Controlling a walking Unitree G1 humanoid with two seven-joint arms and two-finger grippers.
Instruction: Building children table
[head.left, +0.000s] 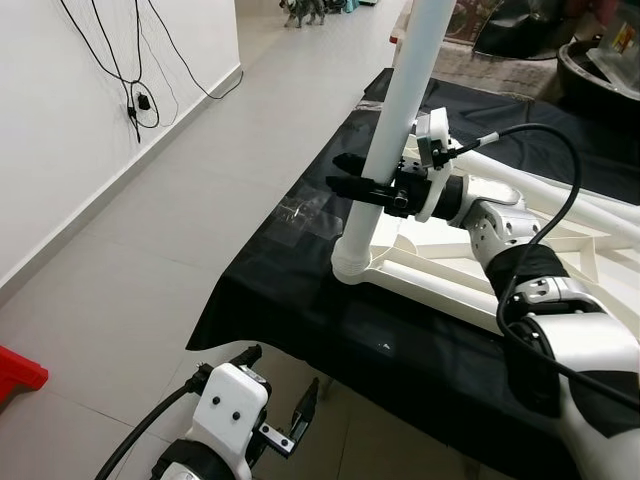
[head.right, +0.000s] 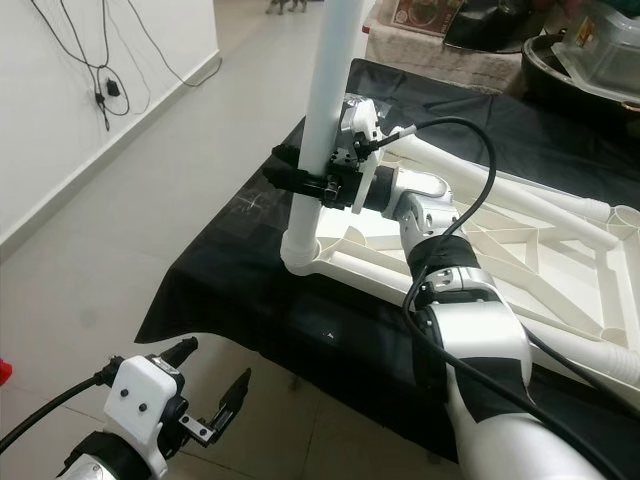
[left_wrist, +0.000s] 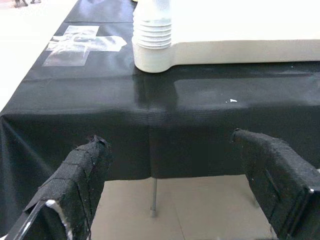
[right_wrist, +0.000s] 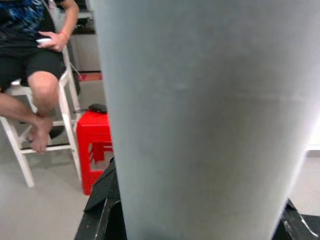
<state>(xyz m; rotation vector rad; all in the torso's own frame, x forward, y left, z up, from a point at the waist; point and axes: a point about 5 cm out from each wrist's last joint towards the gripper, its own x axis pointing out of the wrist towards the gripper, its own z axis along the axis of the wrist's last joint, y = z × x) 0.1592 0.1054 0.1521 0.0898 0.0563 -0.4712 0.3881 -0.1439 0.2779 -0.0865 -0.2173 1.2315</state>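
Note:
A white children's table top (head.left: 450, 275) lies upside down on a black cloth (head.left: 300, 300). A white tubular leg (head.left: 398, 120) stands upright in its near left corner socket (head.left: 352, 265). My right gripper (head.left: 362, 185) is shut on this leg a little above the socket; the leg (right_wrist: 200, 120) looms large right in front of the right wrist camera. My left gripper (head.left: 275, 400) hangs open low in front of the cloth's near edge, its taped fingers (left_wrist: 75, 180) wide apart and holding nothing. The ribbed socket (left_wrist: 152, 42) lies ahead of it.
Another white leg (head.right: 600, 212) lies across the table top's far side. Grey tiled floor spreads to the left, with a white wall and dangling black cables (head.left: 135, 95). A person (right_wrist: 35, 75) sits on a white chair beside a red stool (right_wrist: 95, 145). Clutter (head.right: 590, 50) stands at the back right.

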